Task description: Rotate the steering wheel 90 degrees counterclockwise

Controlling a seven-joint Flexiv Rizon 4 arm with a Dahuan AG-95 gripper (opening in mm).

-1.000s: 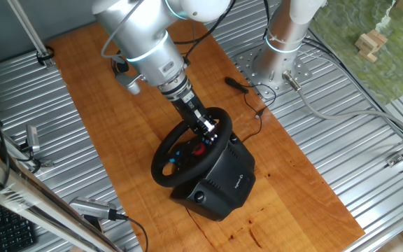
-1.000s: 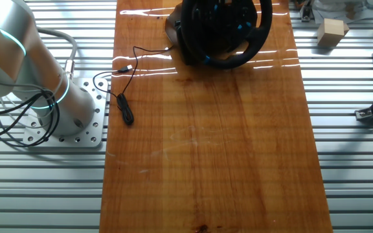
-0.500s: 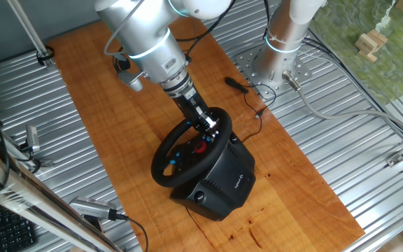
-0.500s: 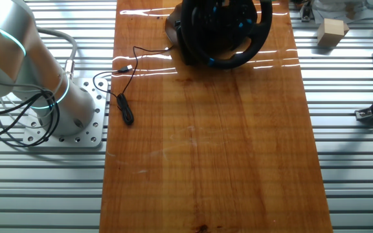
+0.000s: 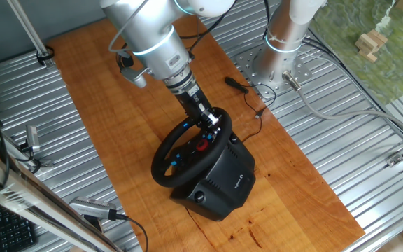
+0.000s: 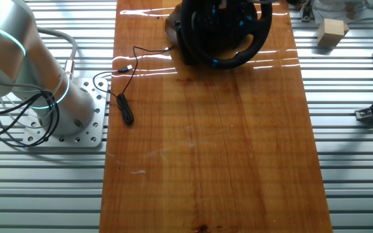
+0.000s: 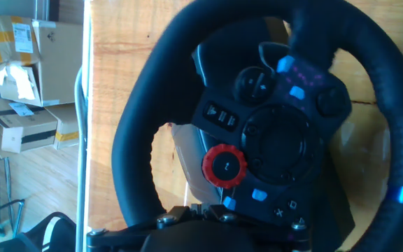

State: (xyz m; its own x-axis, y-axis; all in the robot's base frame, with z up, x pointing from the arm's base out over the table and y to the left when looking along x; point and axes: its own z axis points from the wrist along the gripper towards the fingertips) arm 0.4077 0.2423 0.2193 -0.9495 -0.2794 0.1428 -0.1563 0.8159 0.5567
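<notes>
1. The place reads as a robotics lab or test workshop rather than a home.
2. A varnished wooden board [image 5: 152, 105] lies on a ribbed aluminium bench [image 6: 361, 162], the sort built from extruded profiles.
3. At 1 o'clock of one fixed view, a silver robot pedestal [image 5: 275, 59] is bolted to a perforated metal plate, with loose cables [image 6: 125, 77] trailing across the board.
4. At 9 o'clock of the hand view, cardboard boxes [image 7: 19, 84] are stacked on the floor, storeroom fashion.
</notes>
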